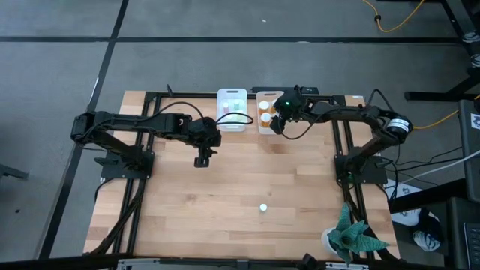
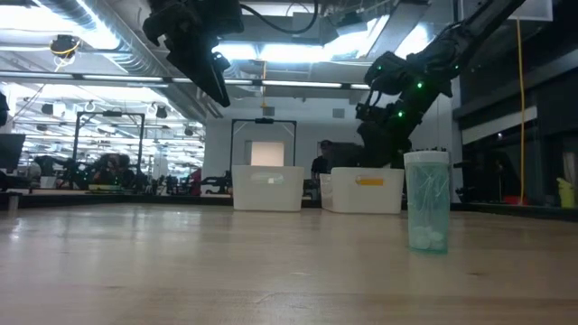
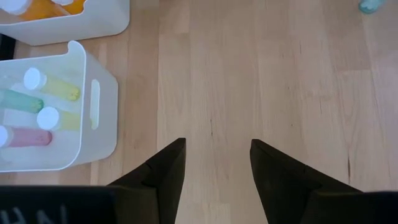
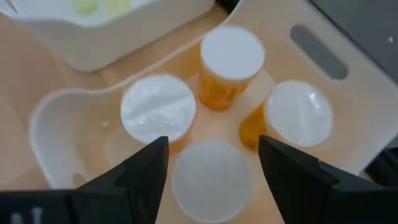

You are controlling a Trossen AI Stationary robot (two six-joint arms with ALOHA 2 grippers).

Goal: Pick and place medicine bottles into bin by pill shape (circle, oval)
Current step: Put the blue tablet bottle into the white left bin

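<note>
One small teal bottle (image 1: pixel 263 208) with a white cap stands upright on the table's near middle; it also shows in the low view (image 2: pixel 426 212). The left white bin (image 3: pixel 93 106) holds several pastel bottles lying down. The right white bin (image 4: pixel 56 137) holds several orange bottles with white caps, standing upright. My right gripper (image 4: pixel 211 165) is open above this bin, its fingers on either side of one bottle's cap (image 4: pixel 211 180). My left gripper (image 3: pixel 217 162) is open and empty above bare table, near the left bin. My right gripper points down into the right bin, and its open fingers (image 4: pixel 146 168) stand on either side of the white cap of an upright bottle. I cannot tell whether they touch the cap.
The two bins (image 1: pixel 232 110) (image 1: pixel 266 112) stand side by side at the table's far edge. A green plant-like thing (image 1: pixel 352 236) sits at the near right corner. Bare wood lies between the bins and the teal bottle.
</note>
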